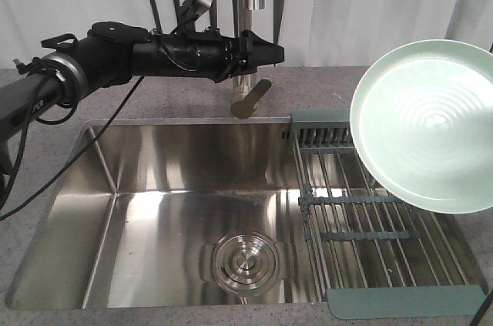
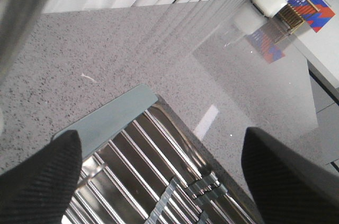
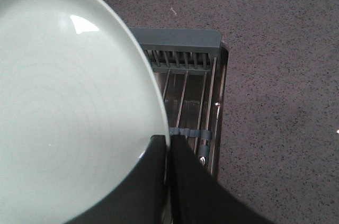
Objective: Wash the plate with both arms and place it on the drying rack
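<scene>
**Plate hangs over the rack on a thin rim pinch**

Nearest, the drying rack spans the right end of the sink, with its plain end piece at the front edge. Above its rods the plate hangs tilted on edge, apart from them, its ringed face toward the front camera. The right jaws are pressed onto the plate's rim, and the fingers take only a narrow bite.

That is the risk, I judge. If the plate is wet it could pivot or slip from so small a hold. Its lower edge could also strike a rod or the slotted end piece before it seats.

Bare bench lies right of the rack, and the basin is open to the left. Farther back, the left arm reaches past the faucet. The left jaws are spread, fingers holding nothing, well apart from the plate.
</scene>
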